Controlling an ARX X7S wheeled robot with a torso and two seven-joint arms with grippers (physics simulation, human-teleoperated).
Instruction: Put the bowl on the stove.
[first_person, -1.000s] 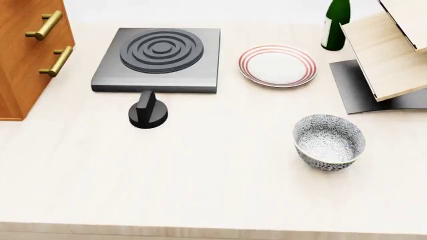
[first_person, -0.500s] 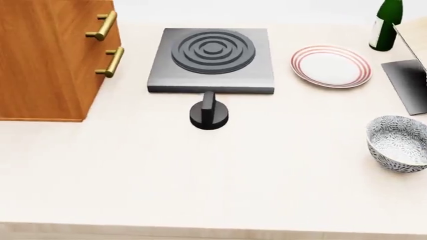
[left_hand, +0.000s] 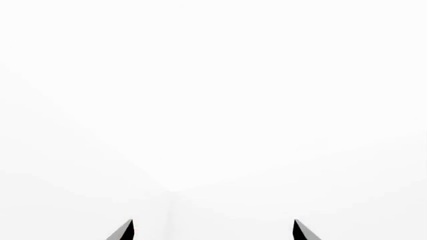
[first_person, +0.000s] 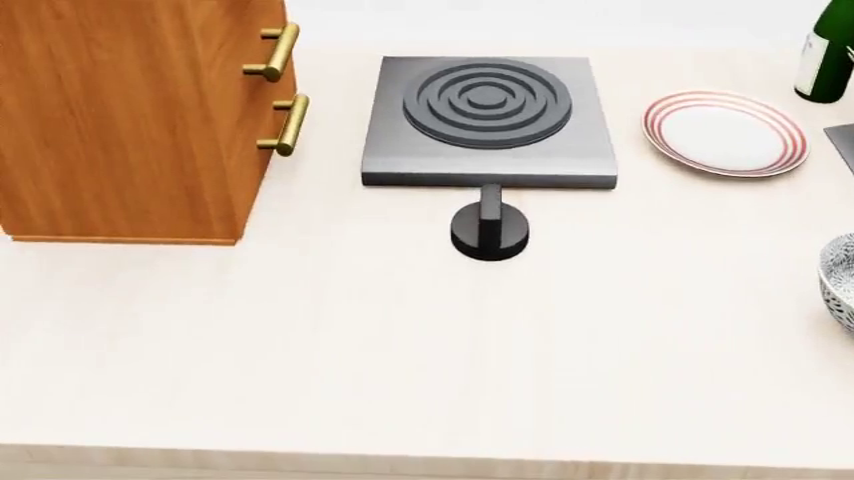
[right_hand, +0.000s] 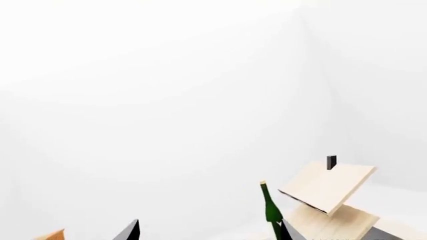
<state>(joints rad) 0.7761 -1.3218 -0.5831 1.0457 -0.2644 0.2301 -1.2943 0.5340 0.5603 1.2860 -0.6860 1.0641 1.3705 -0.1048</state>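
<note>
The speckled grey-blue bowl (first_person: 841, 280) stands on the pale counter at the far right edge of the head view, mostly cut off. The dark grey stove (first_person: 489, 125) with its raised ring burner lies at the back middle of the counter. No gripper shows in the head view. In the left wrist view my left gripper (left_hand: 213, 231) shows only two dark fingertips set wide apart, with blank white between them. In the right wrist view my right gripper (right_hand: 210, 231) shows two fingertips also set wide apart and empty.
A round black knob (first_person: 489, 229) stands just in front of the stove. A wooden cabinet (first_person: 134, 120) with brass handles stands at the left. A white plate with red rings (first_person: 726, 134) and a green bottle (first_person: 830, 55) are at the back right. A wooden rack (right_hand: 333, 195) shows in the right wrist view.
The head view has swung left: the stove, knob and plate have shifted right in the picture, the cabinet fills more of the left, and the bowl has slid to the right edge.
</note>
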